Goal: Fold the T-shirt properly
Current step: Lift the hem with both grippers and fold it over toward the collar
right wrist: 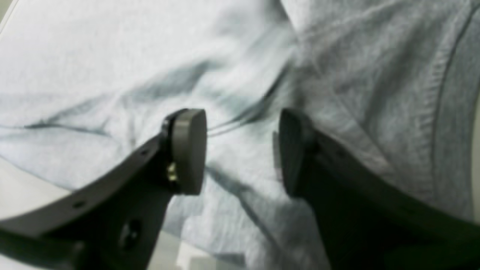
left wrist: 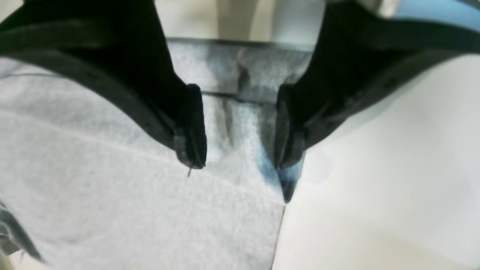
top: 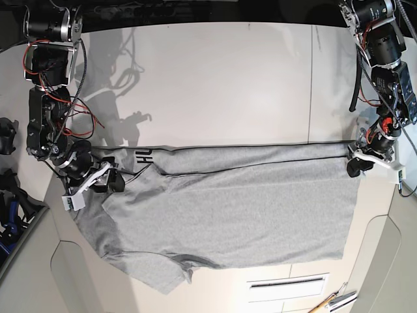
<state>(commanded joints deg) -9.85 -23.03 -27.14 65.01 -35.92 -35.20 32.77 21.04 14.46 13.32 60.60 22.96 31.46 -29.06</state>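
You are looking at the grey T-shirt [top: 228,208] lying flat on the white table [top: 215,85], its long axis running side to side between your two arms, a strip along its far edge already doubled over. The right pincer [right wrist: 242,150] is hovering over the sleeve-and-collar end, jaws standing apart with wrinkled cloth directly between and beneath them. The left pincer [left wrist: 240,135] is sitting at the opposite far corner, by the hem, jaws likewise apart and straddling the folded edge. Each arm is nearest its own end, so the next fold likely calls for both gripping together.
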